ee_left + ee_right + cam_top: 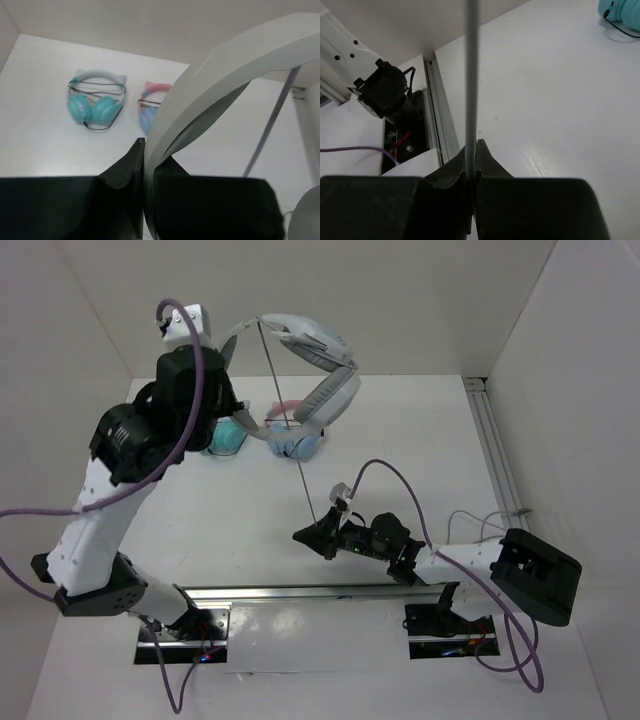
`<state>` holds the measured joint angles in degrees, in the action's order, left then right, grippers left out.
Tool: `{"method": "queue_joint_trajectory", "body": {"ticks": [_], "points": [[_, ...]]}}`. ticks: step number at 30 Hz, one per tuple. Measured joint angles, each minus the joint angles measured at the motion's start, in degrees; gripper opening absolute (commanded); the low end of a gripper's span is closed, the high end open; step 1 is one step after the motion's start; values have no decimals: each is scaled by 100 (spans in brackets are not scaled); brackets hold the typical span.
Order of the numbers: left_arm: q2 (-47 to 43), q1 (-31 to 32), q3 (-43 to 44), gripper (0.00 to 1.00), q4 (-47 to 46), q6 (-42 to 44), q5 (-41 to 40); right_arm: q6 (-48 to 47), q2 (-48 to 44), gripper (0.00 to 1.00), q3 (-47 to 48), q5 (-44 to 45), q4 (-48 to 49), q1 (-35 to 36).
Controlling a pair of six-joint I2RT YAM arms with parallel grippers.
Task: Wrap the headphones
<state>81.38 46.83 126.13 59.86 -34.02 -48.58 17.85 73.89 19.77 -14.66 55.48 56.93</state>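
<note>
The large light grey headphones hang in the air at the back of the table. My left gripper is raised and shut on their wide band, which passes between its jaws. The thin grey cable runs taut from the headphones down to my right gripper, low over the table's middle. In the right wrist view the cable rises straight from the shut right gripper. In the left wrist view my left gripper clamps the band and the cable crosses at the right.
A small teal pair and a small blue pair with a pink band lie on the table under the raised headphones. A metal rail runs along the right edge, another along the front. White walls enclose the table.
</note>
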Motion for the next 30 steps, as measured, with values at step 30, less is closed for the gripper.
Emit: {"method": "queue_joint_trajectory", "body": {"ticks": [30], "points": [[153, -2798, -1370, 0, -660, -669, 2430, 308, 1731, 13, 33, 564, 988, 1720]]}}
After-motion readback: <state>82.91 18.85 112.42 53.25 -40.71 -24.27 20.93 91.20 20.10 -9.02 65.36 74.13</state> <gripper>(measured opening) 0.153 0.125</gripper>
